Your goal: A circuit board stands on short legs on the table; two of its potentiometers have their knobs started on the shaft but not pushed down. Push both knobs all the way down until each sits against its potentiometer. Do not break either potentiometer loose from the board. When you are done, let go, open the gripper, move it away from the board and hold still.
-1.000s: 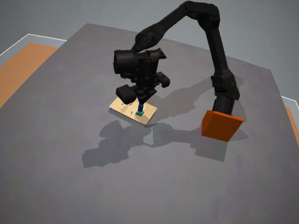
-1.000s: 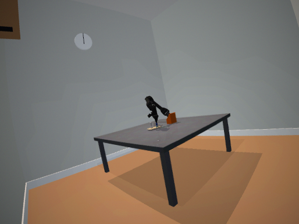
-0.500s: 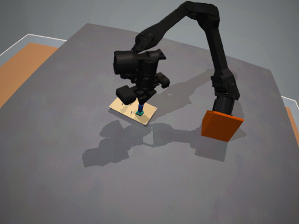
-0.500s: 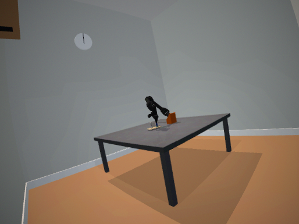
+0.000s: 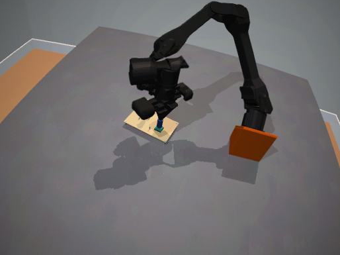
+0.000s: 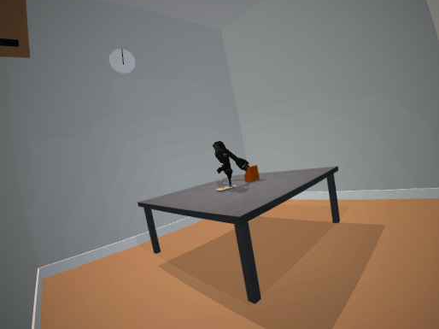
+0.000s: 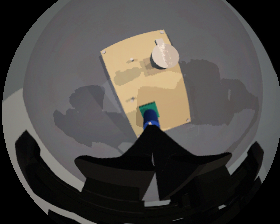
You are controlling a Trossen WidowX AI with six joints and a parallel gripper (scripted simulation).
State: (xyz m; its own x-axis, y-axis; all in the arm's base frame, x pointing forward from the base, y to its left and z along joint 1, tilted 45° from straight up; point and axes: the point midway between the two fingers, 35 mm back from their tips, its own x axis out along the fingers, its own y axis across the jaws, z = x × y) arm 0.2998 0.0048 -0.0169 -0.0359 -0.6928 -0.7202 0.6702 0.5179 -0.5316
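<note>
The tan circuit board [image 5: 169,130] [image 6: 222,189] [image 7: 175,107] stands low on the table. A blue knob [image 5: 160,123] [image 7: 150,119] stands upright on the green potentiometer [image 5: 159,129] [image 7: 148,107] near one end of the board. A wide white knob [image 7: 165,56] stands near the other end, with a small pale part beside it; my arm mostly hides it in the top view. My gripper [image 5: 161,117] [image 7: 150,128] is shut with nothing between its fingers. Its tips are at the top of the blue knob and seem to touch it. Whether either knob sits against its potentiometer cannot be told.
Two tiny posts [image 7: 132,60] [image 7: 132,99] stand up from the board along its side opposite the white knob. The orange block [image 5: 251,144] [image 6: 252,173] at the arm's base stands on the table [image 5: 185,214] [image 6: 192,201], away from the board.
</note>
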